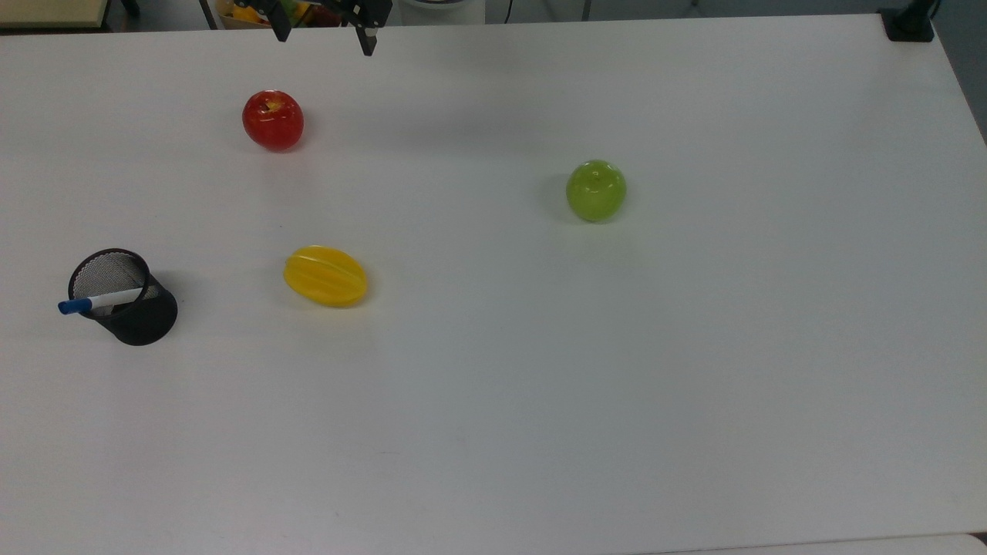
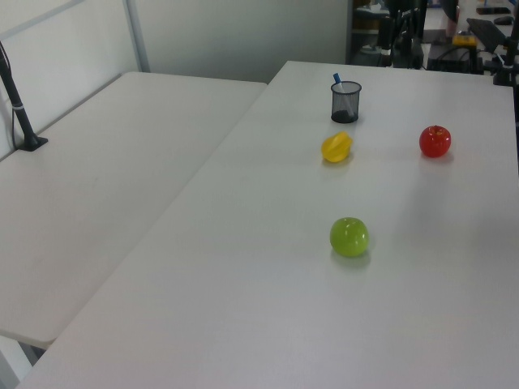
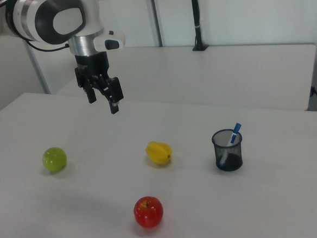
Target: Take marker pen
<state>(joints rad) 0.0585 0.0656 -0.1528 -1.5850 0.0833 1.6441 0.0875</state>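
The hand (image 3: 102, 100) hangs in the air above the white surface (image 1: 617, 370), its two fingers spread apart with nothing between them. In the top view it (image 1: 324, 35) sits at the far edge of the surface, just beyond the red apple (image 1: 273, 119).

Out from there, in the right view, the yellow fruit (image 3: 158, 153) lies below and to the right of the hand, the green apple (image 3: 54, 159) sits well off to the right view's left, and the red apple (image 3: 148, 211) rests nearest the camera.

The marker pen (image 1: 100, 301) stands in a black mesh cup (image 1: 127, 301), well apart from the hand. It leans against the rim, blue cap upward and sticking out over the edge, white barrel down inside. In the right view the cup (image 3: 227, 150) is to the right of the yellow fruit, with the pen's (image 3: 233, 135) cap tilted toward the right view's right. In the left view the cup (image 2: 345, 102) is the farthest thing on the surface, just past the yellow fruit (image 2: 336, 147).
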